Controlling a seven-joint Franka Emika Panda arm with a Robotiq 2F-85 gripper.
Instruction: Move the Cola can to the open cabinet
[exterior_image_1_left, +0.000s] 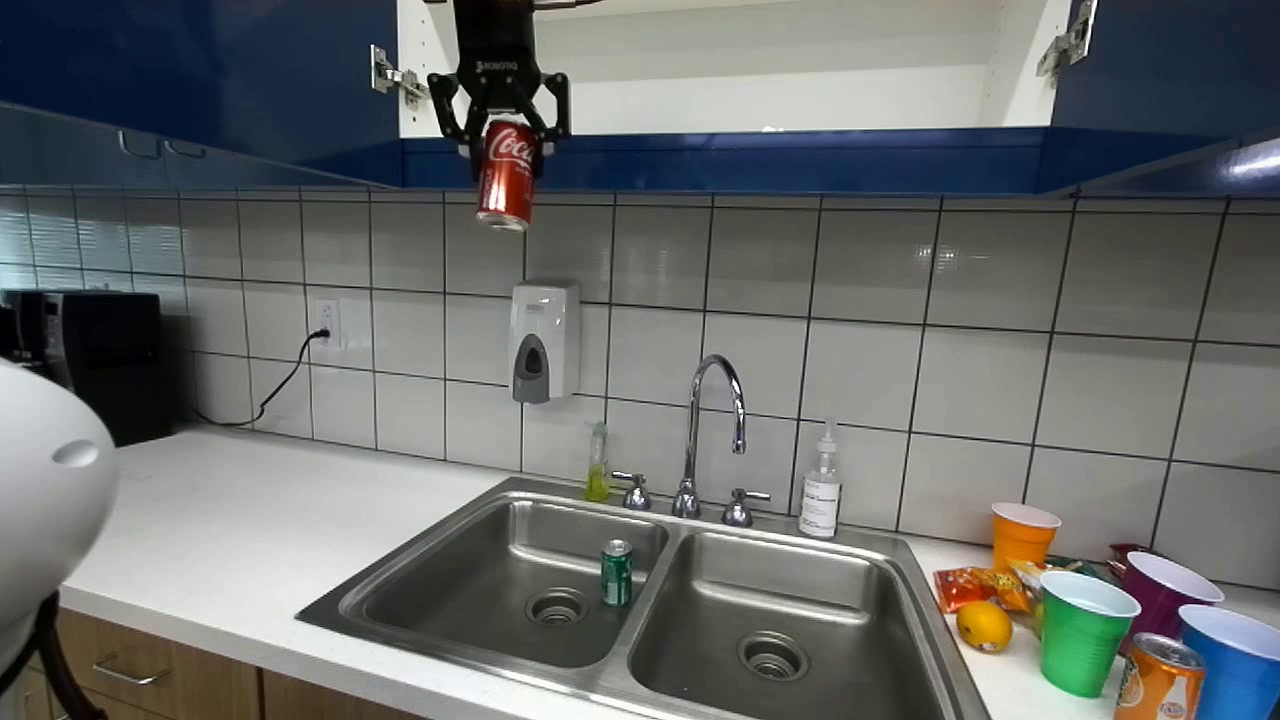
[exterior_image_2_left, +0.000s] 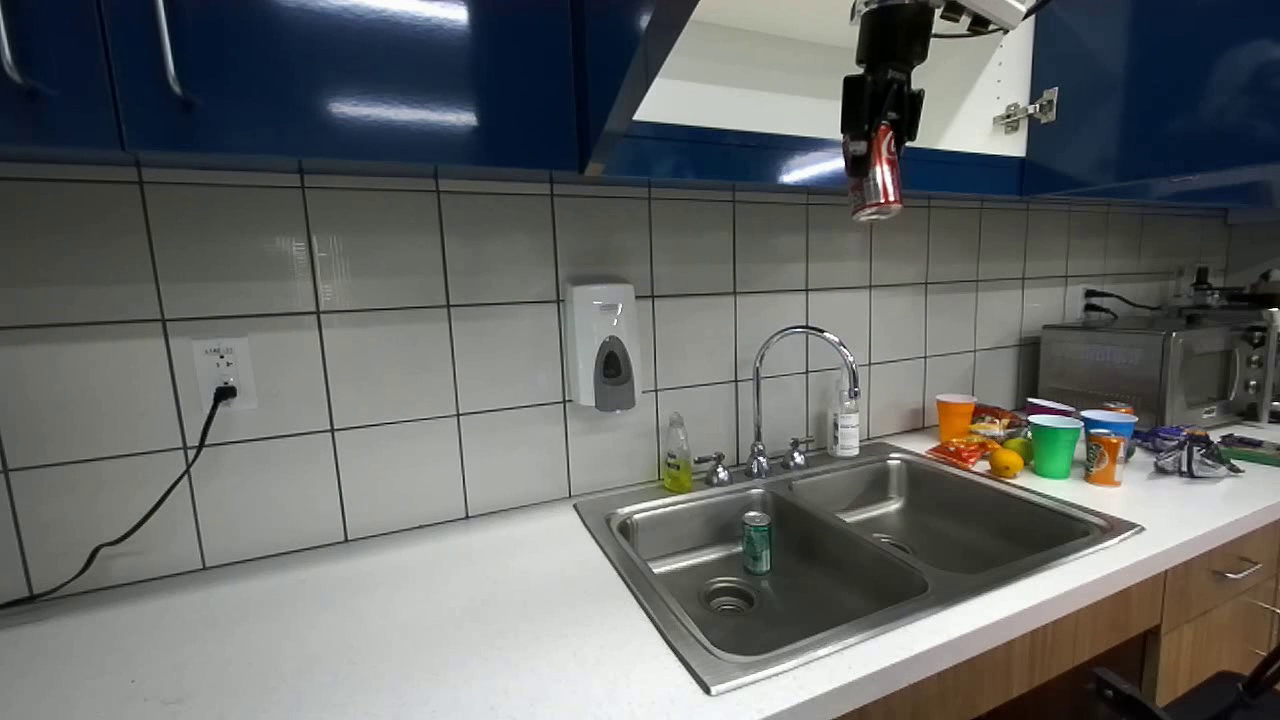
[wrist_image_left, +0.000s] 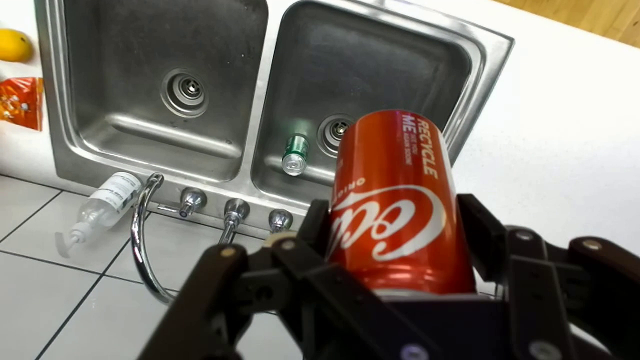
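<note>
Glossy dark blue overhead cabinet (exterior_image_1_left: 780, 85) with a white interior: stands open, its mouth facing outward
Long blue ledge (exterior_image_1_left: 780, 161): the bottom lip of that mouth
Black two-fingered gripper (exterior_image_1_left: 508, 152): points down in front of the mouth, jaws clamped on opposite sides of a small red cylindrical metal Coca-Cola can (wrist_image_left: 395, 200)
Red can: outside the cabinet, between the fingers (wrist_image_left: 479, 232), long axis near upright with a slight lean, roughly in line with the gripper
Can's lower end: juts below the fingers and shows lower than the ledge in both exterior views; the coming move likely turns on this, calling for a rise until it clears the ledge, then inward travel
</note>
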